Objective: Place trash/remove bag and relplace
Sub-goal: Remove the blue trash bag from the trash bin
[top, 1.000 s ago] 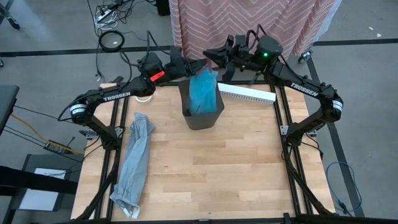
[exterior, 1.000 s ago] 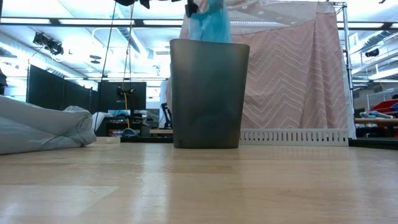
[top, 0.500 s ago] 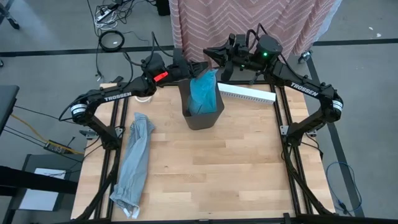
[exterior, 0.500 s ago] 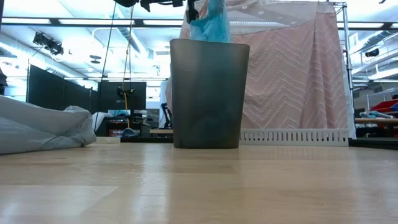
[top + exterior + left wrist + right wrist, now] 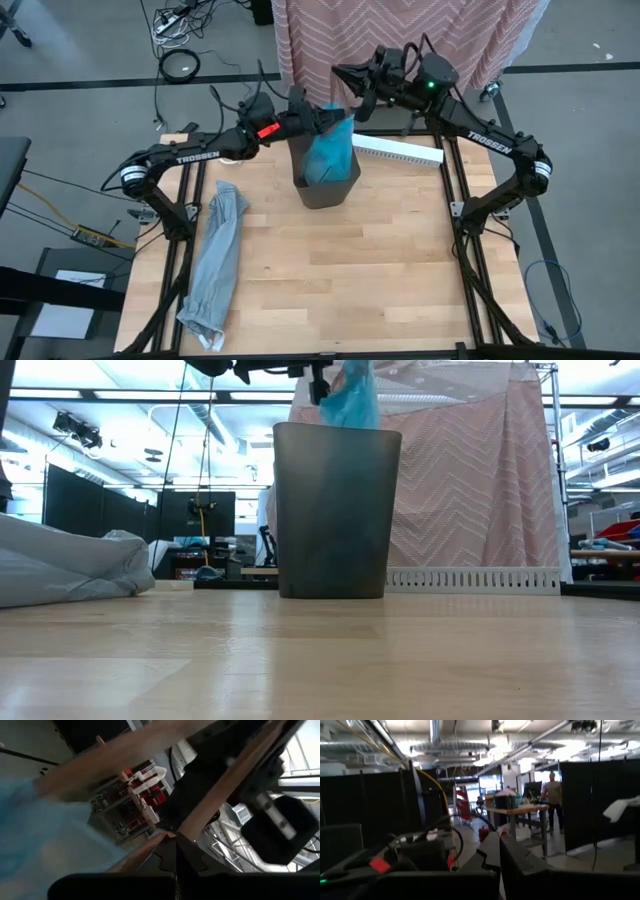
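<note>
Bag, the bright-blue liner, is pinched at its bunched top by the left gripper, whose fingers are pressed together on its brown drawstring just above the back rim of the bin. Most of the liner is seen hanging down inside the bin, while its gathered neck is raised clear of the rim, as the low view shows; it is judged to be held this way so that it can be drawn straight up and out of the bin. The left arm is stretched nearly level from beyond the bin's left side, its wrist reaching over the bin's back edge. The right gripper is held behind the bin and a little above the left one, its fingers pressed together, seemingly on the liner's top too, with that arm folded back toward the pink cloth. A pale grey bag is laid flat on the table, well to the left of the bin, presumably as the replacement. No loose trash can be made out around the bin.
</note>
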Controlling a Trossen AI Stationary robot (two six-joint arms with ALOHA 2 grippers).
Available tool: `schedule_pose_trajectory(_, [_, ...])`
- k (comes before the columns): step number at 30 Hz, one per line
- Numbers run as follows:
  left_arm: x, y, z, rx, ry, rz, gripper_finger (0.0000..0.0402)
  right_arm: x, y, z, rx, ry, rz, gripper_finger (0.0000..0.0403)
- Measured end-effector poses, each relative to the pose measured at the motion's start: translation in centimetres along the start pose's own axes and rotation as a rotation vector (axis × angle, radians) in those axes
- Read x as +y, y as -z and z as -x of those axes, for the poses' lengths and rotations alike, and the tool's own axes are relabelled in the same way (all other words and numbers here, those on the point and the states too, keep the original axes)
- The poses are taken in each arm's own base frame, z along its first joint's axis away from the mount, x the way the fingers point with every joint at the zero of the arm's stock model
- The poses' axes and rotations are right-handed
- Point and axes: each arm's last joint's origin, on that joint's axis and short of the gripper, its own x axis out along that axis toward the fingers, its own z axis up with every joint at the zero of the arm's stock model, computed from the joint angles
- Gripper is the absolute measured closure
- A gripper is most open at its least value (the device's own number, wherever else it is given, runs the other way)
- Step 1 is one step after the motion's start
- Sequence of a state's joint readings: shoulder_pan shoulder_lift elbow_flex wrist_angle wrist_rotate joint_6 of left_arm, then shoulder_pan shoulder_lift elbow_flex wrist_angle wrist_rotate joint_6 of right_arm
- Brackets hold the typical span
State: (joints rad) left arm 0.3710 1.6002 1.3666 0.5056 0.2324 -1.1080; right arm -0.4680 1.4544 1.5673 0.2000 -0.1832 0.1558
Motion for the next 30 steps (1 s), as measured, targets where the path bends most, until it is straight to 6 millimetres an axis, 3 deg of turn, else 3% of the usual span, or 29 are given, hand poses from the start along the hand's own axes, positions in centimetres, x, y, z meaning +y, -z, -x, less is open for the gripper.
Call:
schedule_pose_trajectory(18, [0.9,0.8,-0.2,0.088,-0.050,0.032,0.0400,-0.9,-1.4,0.3,-0.126,0.025,-0.040,0.0403])
schedule_pose_trajectory(24, [-1.2,-0.7,0.1,0.011,0.195,0.052,0.0400,-1.1,-0.6,0.2,-0.033,0.035,-0.062,0.0403])
schedule_pose_trajectory(30, [-2.3,-1.3,0.4,-0.008,0.318,0.168,0.0400,-1.1,-0.5,0.3,-0.023,0.034,-0.071,0.0403])
